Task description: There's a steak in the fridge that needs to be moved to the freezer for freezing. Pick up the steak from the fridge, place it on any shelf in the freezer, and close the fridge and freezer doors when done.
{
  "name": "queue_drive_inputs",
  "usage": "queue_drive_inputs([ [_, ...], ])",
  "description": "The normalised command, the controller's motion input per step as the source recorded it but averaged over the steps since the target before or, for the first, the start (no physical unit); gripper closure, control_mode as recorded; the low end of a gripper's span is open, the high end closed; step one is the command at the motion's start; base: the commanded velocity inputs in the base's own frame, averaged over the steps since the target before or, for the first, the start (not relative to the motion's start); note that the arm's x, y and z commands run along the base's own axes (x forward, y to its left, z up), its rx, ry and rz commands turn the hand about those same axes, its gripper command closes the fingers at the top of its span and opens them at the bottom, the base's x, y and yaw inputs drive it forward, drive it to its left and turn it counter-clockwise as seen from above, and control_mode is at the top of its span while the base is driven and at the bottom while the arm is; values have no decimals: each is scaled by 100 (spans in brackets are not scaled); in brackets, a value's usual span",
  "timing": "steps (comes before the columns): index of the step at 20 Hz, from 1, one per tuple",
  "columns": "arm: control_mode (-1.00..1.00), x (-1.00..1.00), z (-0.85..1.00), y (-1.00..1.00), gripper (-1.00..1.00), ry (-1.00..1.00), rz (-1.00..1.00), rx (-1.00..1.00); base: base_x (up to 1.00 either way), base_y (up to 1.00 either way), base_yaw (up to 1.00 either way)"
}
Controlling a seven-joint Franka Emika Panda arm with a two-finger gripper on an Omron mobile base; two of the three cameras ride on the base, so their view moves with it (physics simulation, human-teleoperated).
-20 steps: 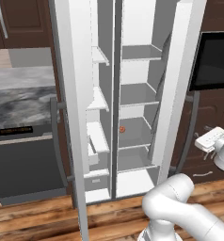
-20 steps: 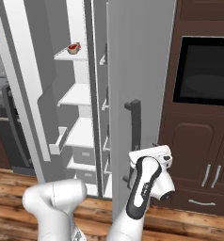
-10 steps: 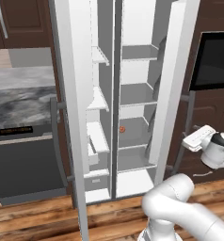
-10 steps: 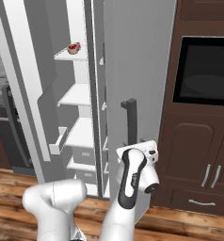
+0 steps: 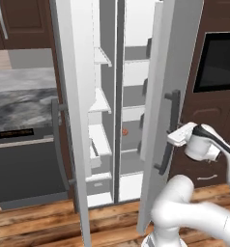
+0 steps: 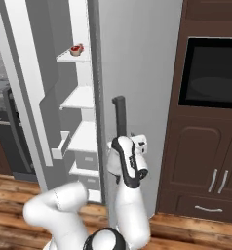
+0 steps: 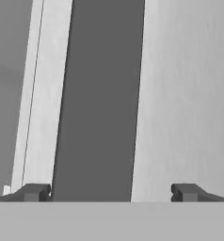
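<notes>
The steak (image 6: 77,49), a small red piece with a white edge, lies on the top narrow white shelf of the freezer (image 6: 79,100). The freezer door (image 5: 74,120) stands wide open on the left. The wider fridge door (image 5: 177,72) is partly swung in and covers most of the fridge (image 5: 134,113). My gripper (image 5: 177,139) is against this door's outer face by its dark bar handle (image 5: 173,111). In the hand view my gripper (image 7: 110,192) is open, its fingertips (image 7: 36,192) spread to either side of the handle (image 7: 100,94), holding nothing.
A small orange-red ball (image 5: 124,131) sits on a grey fridge shelf. A black wall oven (image 6: 213,73) and dark wood cabinets (image 6: 205,161) stand right of the unit. A dishwasher (image 5: 25,164) under a marble counter (image 5: 20,99) lies to the left.
The fridge door has swung inward towards shut and now shows its outer face. My hand has moved left with it, up to the handle.
</notes>
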Motion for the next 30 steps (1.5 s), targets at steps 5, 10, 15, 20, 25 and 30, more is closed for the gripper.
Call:
queue_drive_inputs([
  [5, -100, 63, 0, 29, -100, 11, 0, 0, 0, 0, 0],
  [10, -100, 17, 0, 26, -100, 4, -1, -1, 0, 0, 0],
  [15, -100, 21, 0, 19, -100, 8, -1, -1, 0, 0, 0],
  [20, -100, 23, 5, 3, -100, 4, 0, 0, 0, 0, 0],
  [25, -100, 26, 22, 0, -100, 1, 0, 0, 0, 0, 0],
  [30, -100, 33, 24, 0, -100, 3, 0, 0, 0, 0, 0],
])
